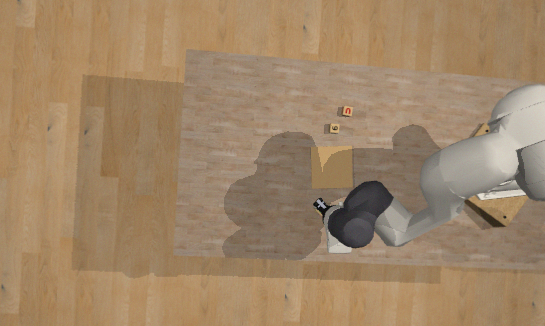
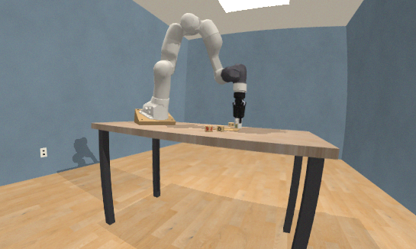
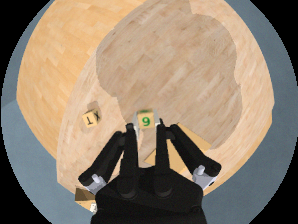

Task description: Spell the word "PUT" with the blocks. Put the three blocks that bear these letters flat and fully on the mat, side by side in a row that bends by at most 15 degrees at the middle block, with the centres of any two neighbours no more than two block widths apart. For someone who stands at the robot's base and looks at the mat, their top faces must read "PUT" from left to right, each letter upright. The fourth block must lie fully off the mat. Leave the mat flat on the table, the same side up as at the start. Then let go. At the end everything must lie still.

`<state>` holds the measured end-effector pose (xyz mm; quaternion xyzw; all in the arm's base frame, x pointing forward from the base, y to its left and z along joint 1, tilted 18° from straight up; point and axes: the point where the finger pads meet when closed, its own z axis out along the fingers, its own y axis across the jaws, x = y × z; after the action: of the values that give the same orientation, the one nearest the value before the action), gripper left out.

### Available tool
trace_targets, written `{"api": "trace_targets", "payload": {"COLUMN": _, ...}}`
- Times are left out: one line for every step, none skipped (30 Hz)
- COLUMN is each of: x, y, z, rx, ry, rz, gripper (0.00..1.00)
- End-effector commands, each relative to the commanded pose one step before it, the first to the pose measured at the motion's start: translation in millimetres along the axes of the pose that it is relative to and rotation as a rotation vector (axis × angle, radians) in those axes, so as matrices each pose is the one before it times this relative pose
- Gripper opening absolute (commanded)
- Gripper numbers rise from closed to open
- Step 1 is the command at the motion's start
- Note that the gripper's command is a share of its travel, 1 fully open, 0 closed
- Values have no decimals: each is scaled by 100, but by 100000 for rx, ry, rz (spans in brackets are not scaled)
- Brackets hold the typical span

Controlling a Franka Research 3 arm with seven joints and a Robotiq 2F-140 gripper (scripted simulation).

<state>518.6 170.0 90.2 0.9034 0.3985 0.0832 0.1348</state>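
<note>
Pincer (image 3: 145, 129) astride one green-lettered block (image 3: 144, 120), cannot tell if pinching, one T block (image 3: 91, 119) near, one mat (image 1: 332, 167)

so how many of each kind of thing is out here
letter blocks: 4 (red U, one beside it, T, green-lettered one in the gripper)
mat: 1
table: 1
robot arm: 1
total: 7
</note>
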Motion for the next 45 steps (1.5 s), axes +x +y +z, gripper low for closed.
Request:
{"api": "trace_targets", "payload": {"x": 122, "y": 152, "z": 13, "rx": -270, "ry": 293, "rz": 137, "gripper": 16}}
{"api": "trace_targets", "payload": {"x": 0, "y": 0, "z": 0, "rx": 0, "ry": 0, "rz": 0, "gripper": 16}}
{"api": "trace_targets", "payload": {"x": 0, "y": 0, "z": 0, "rx": 0, "ry": 0, "rz": 0, "gripper": 16}}
{"api": "trace_targets", "payload": {"x": 0, "y": 0, "z": 0, "rx": 0, "ry": 0, "rz": 0, "gripper": 16}}
{"api": "trace_targets", "payload": {"x": 0, "y": 0, "z": -6, "rx": 0, "ry": 0, "rz": 0, "gripper": 16}}
{"api": "trace_targets", "payload": {"x": 0, "y": 0, "z": 0, "rx": 0, "ry": 0, "rz": 0, "gripper": 16}}
{"api": "trace_targets", "payload": {"x": 0, "y": 0, "z": 0, "rx": 0, "ry": 0, "rz": 0, "gripper": 16}}
{"api": "trace_targets", "payload": {"x": 0, "y": 0, "z": -39, "rx": 0, "ry": 0, "rz": 0, "gripper": 16}}
{"api": "trace_targets", "payload": {"x": 0, "y": 0, "z": -98, "rx": -1, "ry": 0, "rz": 0, "gripper": 16}}
{"api": "trace_targets", "payload": {"x": 0, "y": 0, "z": -174, "rx": 0, "ry": 0, "rz": 0, "gripper": 16}}
{"api": "trace_targets", "payload": {"x": 0, "y": 0, "z": -260, "rx": 1, "ry": 0, "rz": 0, "gripper": 16}}
{"api": "trace_targets", "payload": {"x": 0, "y": 0, "z": -352, "rx": 0, "ry": 0, "rz": 0, "gripper": 16}}
{"api": "trace_targets", "payload": {"x": 0, "y": 0, "z": -444, "rx": 0, "ry": 0, "rz": 0, "gripper": 16}}
{"api": "trace_targets", "payload": {"x": 0, "y": 0, "z": -530, "rx": 0, "ry": 0, "rz": 0, "gripper": 16}}
{"api": "trace_targets", "payload": {"x": 0, "y": 0, "z": -607, "rx": 1, "ry": 0, "rz": 0, "gripper": 16}}
{"api": "trace_targets", "payload": {"x": 1, "y": 1, "z": -674, "rx": -1, "ry": 0, "rz": 1, "gripper": 16}}
{"api": "trace_targets", "payload": {"x": 0, "y": 0, "z": -725, "rx": 1, "ry": 0, "rz": 0, "gripper": 16}}
{"api": "trace_targets", "payload": {"x": 0, "y": 0, "z": -760, "rx": -1, "ry": 0, "rz": 0, "gripper": 16}}
{"api": "trace_targets", "payload": {"x": 0, "y": 0, "z": -774, "rx": 1, "ry": 0, "rz": 0, "gripper": 16}}
{"api": "trace_targets", "payload": {"x": 0, "y": 0, "z": -770, "rx": -1, "ry": 0, "rz": 0, "gripper": 16}}
{"api": "trace_targets", "payload": {"x": 0, "y": -1, "z": -742, "rx": 1, "ry": 0, "rz": 0, "gripper": 16}}
{"api": "trace_targets", "payload": {"x": 0, "y": 0, "z": -695, "rx": -1, "ry": 0, "rz": 0, "gripper": 16}}
{"api": "trace_targets", "payload": {"x": 0, "y": 0, "z": 0, "rx": 0, "ry": 0, "rz": 0, "gripper": 16}}
{"api": "trace_targets", "payload": {"x": 0, "y": 0, "z": 0, "rx": 0, "ry": 0, "rz": 0, "gripper": 16}}
{"api": "trace_targets", "payload": {"x": 0, "y": 0, "z": -626, "rx": 0, "ry": 0, "rz": 0, "gripper": 16}}
{"api": "trace_targets", "payload": {"x": 0, "y": 0, "z": -540, "rx": 0, "ry": 0, "rz": 0, "gripper": 16}}
{"api": "trace_targets", "payload": {"x": 0, "y": 0, "z": -439, "rx": 0, "ry": 0, "rz": 0, "gripper": 16}}
{"api": "trace_targets", "payload": {"x": 0, "y": 0, "z": -331, "rx": 1, "ry": 0, "rz": 0, "gripper": 16}}
{"api": "trace_targets", "payload": {"x": 0, "y": 0, "z": -225, "rx": 0, "ry": 0, "rz": 0, "gripper": 16}}
{"api": "trace_targets", "payload": {"x": 0, "y": 0, "z": -127, "rx": 1, "ry": 0, "rz": 0, "gripper": 16}}
{"api": "trace_targets", "payload": {"x": 0, "y": 0, "z": -51, "rx": 1, "ry": 0, "rz": 0, "gripper": 16}}
{"api": "trace_targets", "payload": {"x": 0, "y": 0, "z": -8, "rx": 0, "ry": 0, "rz": 0, "gripper": 16}}
{"api": "trace_targets", "payload": {"x": 0, "y": 0, "z": 0, "rx": 0, "ry": 0, "rz": 0, "gripper": 16}}
{"api": "trace_targets", "payload": {"x": 0, "y": 0, "z": 0, "rx": 0, "ry": 0, "rz": 0, "gripper": 16}}
{"api": "trace_targets", "payload": {"x": 0, "y": 0, "z": 0, "rx": 0, "ry": 0, "rz": 0, "gripper": 16}}
{"api": "trace_targets", "payload": {"x": 0, "y": 0, "z": 0, "rx": 0, "ry": 0, "rz": 0, "gripper": 16}}
{"api": "trace_targets", "payload": {"x": 0, "y": 0, "z": 0, "rx": 0, "ry": 0, "rz": 0, "gripper": 16}}
{"api": "trace_targets", "payload": {"x": 0, "y": 0, "z": 0, "rx": 0, "ry": 0, "rz": 0, "gripper": 16}}
{"api": "trace_targets", "payload": {"x": 0, "y": 3, "z": 47, "rx": -5, "ry": -2, "rz": 610, "gripper": 16}}
{"api": "trace_targets", "payload": {"x": 0, "y": 0, "z": 0, "rx": 0, "ry": 0, "rz": 0, "gripper": 16}}
{"api": "trace_targets", "payload": {"x": 0, "y": 0, "z": 0, "rx": 0, "ry": 0, "rz": 0, "gripper": 16}}
{"api": "trace_targets", "payload": {"x": 1, "y": 15, "z": 265, "rx": -25, "ry": -8, "rz": 3430, "gripper": 16}}
{"api": "trace_targets", "payload": {"x": -1, "y": 26, "z": 544, "rx": -38, "ry": -10, "rz": 7053, "gripper": 16}}
{"api": "trace_targets", "payload": {"x": -3, "y": 13, "z": 369, "rx": -15, "ry": -3, "rz": 4779, "gripper": 16}}
{"api": "trace_targets", "payload": {"x": -1, "y": 3, "z": 104, "rx": -3, "ry": -1, "rz": 1351, "gripper": 16}}
